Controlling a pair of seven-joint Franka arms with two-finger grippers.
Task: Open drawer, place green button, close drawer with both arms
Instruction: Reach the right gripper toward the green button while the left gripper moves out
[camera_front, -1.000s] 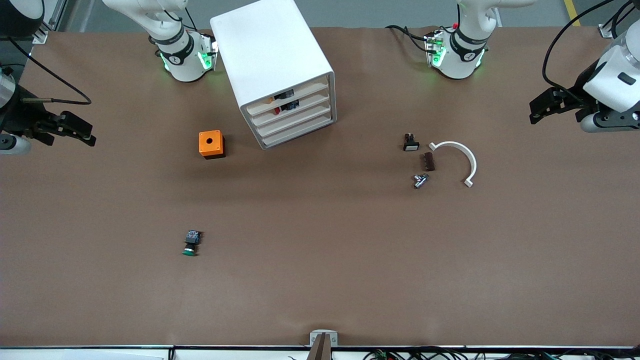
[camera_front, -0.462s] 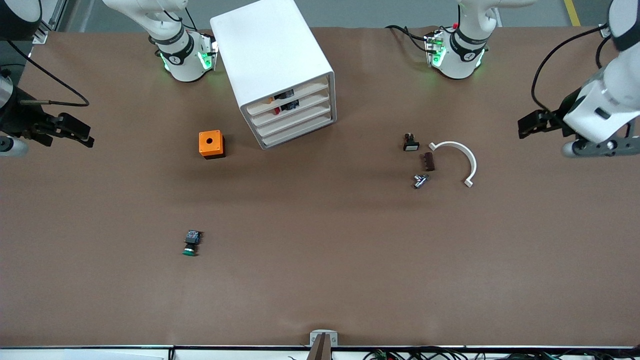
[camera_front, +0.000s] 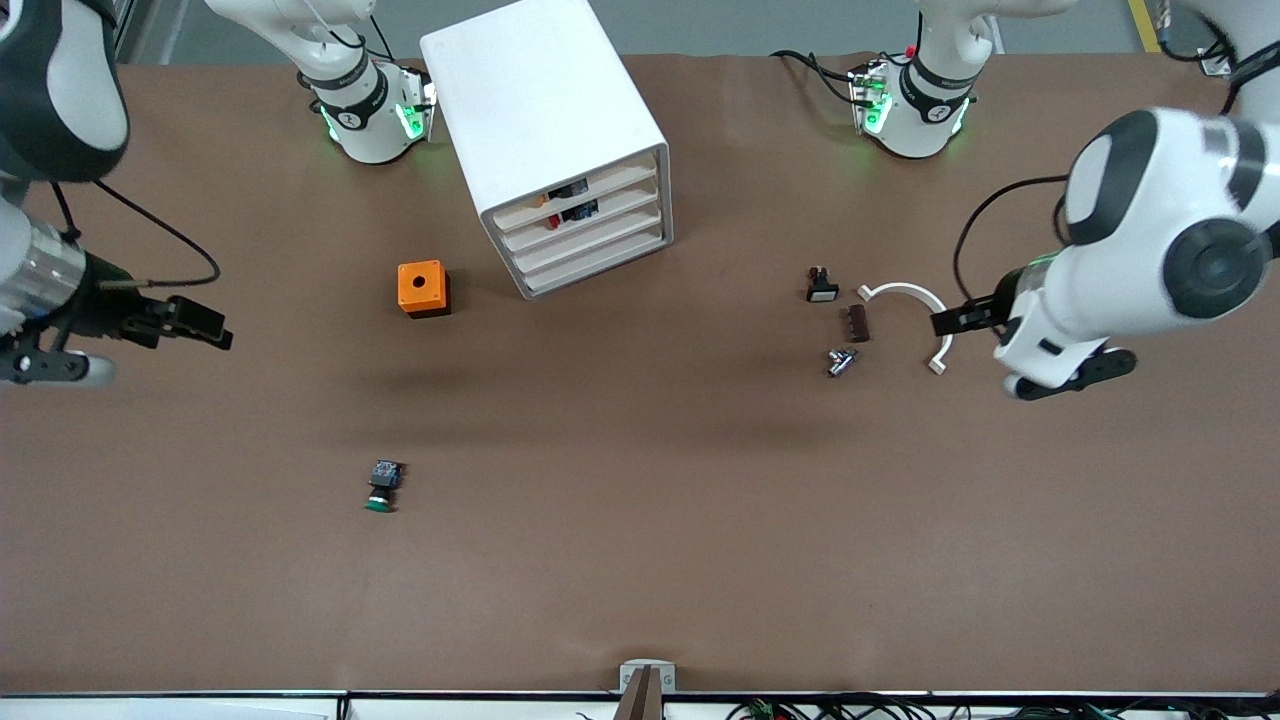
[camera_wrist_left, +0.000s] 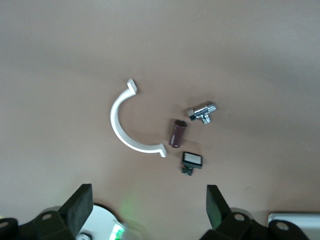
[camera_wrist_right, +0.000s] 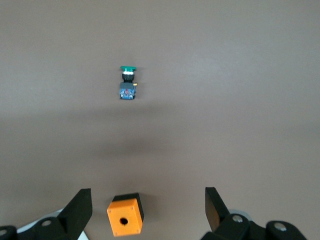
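Note:
The white cabinet (camera_front: 545, 130) stands near the robots' bases. Its third drawer (camera_front: 597, 243) looks shut. The green-capped button (camera_front: 383, 486) lies on its side on the brown table, nearer the front camera than the cabinet, and also shows in the right wrist view (camera_wrist_right: 128, 84). My right gripper (camera_front: 212, 336) is open and empty over bare table toward the right arm's end, apart from the button and the orange cube; in its wrist view (camera_wrist_right: 146, 196) the jaws stand wide. My left gripper (camera_front: 948, 321) is open and empty in its wrist view (camera_wrist_left: 147, 195), over the white curved piece.
An orange cube with a hole (camera_front: 423, 288) sits beside the cabinet and shows in the right wrist view (camera_wrist_right: 125, 215). Toward the left arm's end lie a black button with white cap (camera_front: 821, 286), a brown cylinder (camera_front: 857, 323), a chrome fitting (camera_front: 840, 361) and a white curved clamp (camera_front: 915, 300).
Both arms have swung in from the table's ends. The left gripper moved to the white curved clamp. The right gripper moved inward and toward the front camera. No object moved.

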